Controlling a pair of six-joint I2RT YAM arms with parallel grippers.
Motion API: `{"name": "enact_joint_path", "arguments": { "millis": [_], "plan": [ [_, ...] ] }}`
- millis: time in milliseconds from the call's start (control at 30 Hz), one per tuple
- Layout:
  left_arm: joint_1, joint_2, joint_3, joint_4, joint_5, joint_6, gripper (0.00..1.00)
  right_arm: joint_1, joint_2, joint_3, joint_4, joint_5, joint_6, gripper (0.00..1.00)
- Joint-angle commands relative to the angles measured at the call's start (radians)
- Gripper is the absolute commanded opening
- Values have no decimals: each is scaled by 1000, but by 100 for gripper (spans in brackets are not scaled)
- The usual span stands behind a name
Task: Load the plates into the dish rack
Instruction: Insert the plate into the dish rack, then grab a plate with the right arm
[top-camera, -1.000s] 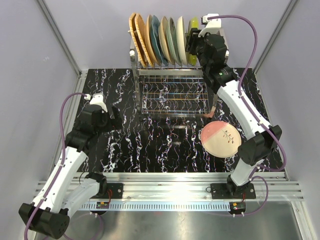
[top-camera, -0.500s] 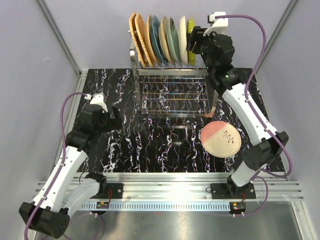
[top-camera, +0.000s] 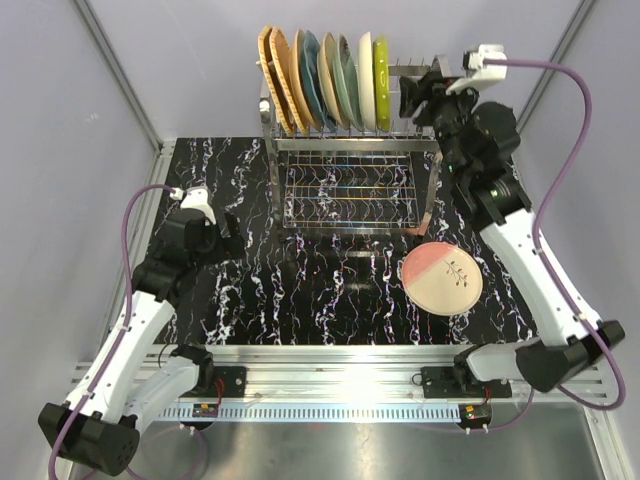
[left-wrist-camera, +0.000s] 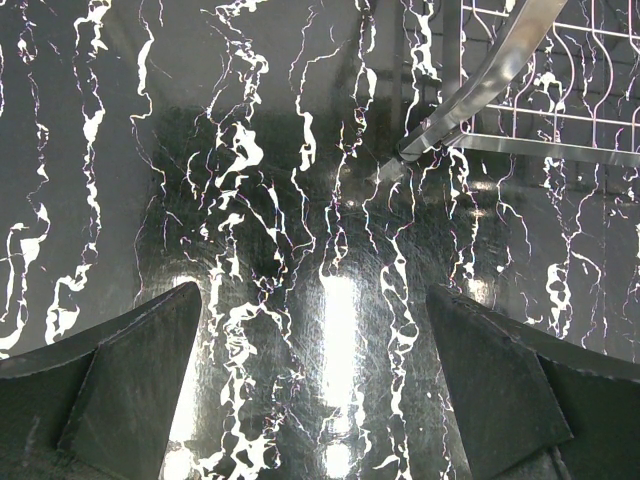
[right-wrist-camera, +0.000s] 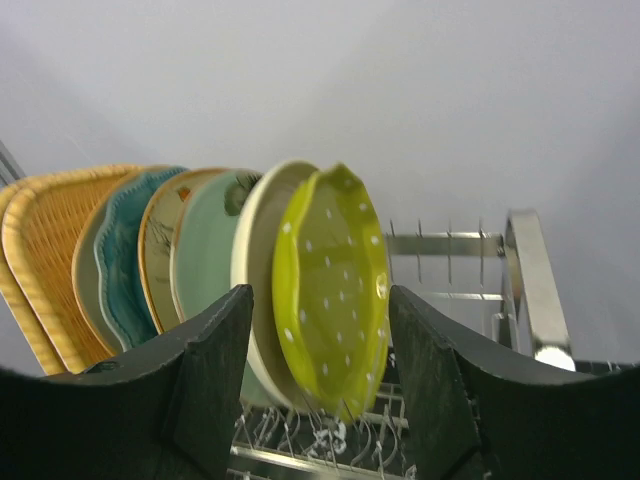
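One pink-edged plate lies flat on the table at five o'clock of the rack. It looks stiff, slick and breakable, so I'd pinch its rim. The right gripper, fingers apart and empty, has backed off the dotted plate toward three o'clock; the left gripper gapes empty.

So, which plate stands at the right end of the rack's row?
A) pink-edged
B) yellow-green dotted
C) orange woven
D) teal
B: the yellow-green dotted plate stands rightmost in the dish rack; the pink-edged plate lies flat on the table.
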Motion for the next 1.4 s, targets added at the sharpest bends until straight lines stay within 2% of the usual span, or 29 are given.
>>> {"name": "enact_joint_path", "arguments": {
  "millis": [0,200,300,433,567,800,1033,1367],
  "plan": [
    [5,0,1,36,17,18,99,0,-157,-162,31,72,42,63],
    [6,20,16,3,-28,20,99,-2,-427,-561,-56,223,267,55],
    [6,11,16,4,-28,22,99,0,-487,-712,-157,258,382,53],
    [6,2,7,13,-14,23,99,0,-492,-841,-280,240,519,52],
    [6,5,10,12,-9,28,99,1,-466,-959,-279,223,589,48],
    [6,-9,-1,9,-36,34,99,1,-351,-1077,-199,100,648,41],
    [6,-1,2,10,-19,35,99,6,-204,-1073,-188,19,623,45],
    [6,-9,1,10,-6,35,99,27,-69,-1020,-245,50,620,45]
  ]
}}
